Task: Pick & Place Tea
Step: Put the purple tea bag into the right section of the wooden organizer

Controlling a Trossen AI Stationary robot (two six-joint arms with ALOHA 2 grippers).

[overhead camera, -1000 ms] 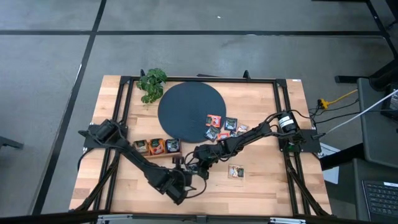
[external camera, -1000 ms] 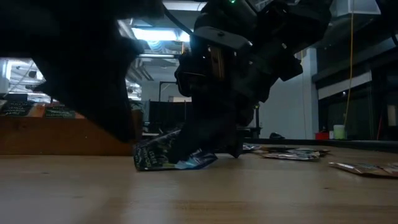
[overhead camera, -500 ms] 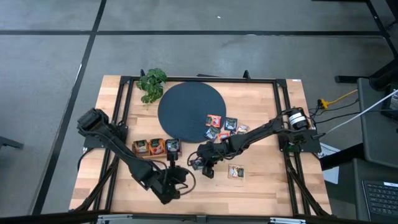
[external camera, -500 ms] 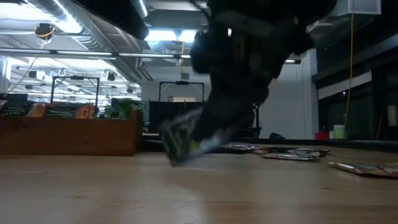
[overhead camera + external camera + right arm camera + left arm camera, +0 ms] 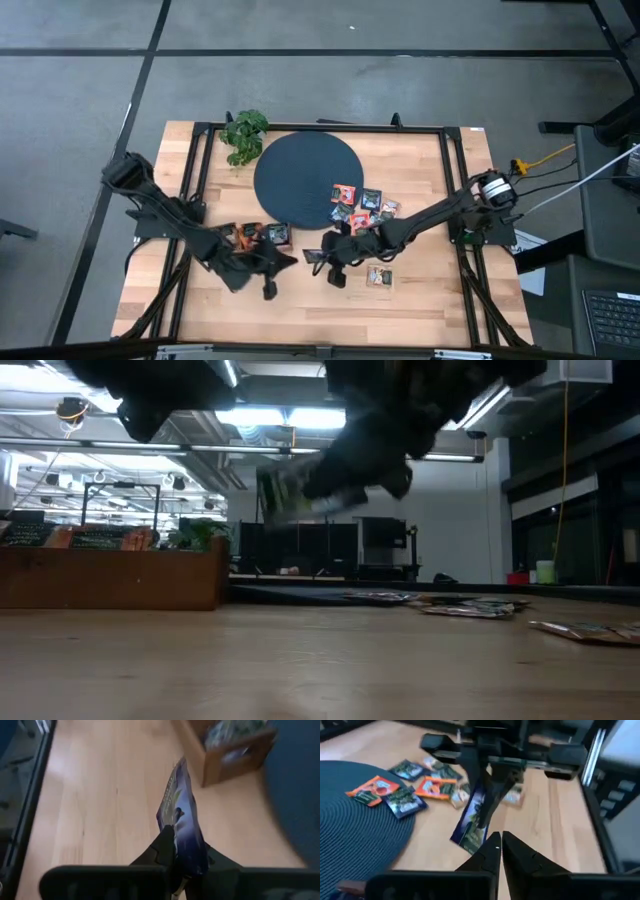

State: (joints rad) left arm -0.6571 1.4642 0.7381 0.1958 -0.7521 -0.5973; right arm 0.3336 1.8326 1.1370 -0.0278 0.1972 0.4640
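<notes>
Wooden tabletop below, the right gripper [image 5: 182,851] pinches a dark tea sachet [image 5: 181,820] aloft for carrying toward the compartment tray [image 5: 227,750]; the left gripper [image 5: 499,851] sits clenched, empty.

No legible text on the tea sachets [image 5: 405,801] or anything else.

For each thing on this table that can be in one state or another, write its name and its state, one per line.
Right gripper: shut on a dark tea sachet, lifted off the table.
Dark tea sachet: held on edge, in the air.
Left gripper: shut, holding nothing.
Wooden tray: holds sachets.
Loose sachets: lying flat, some on the dark disc, some on the table.
</notes>
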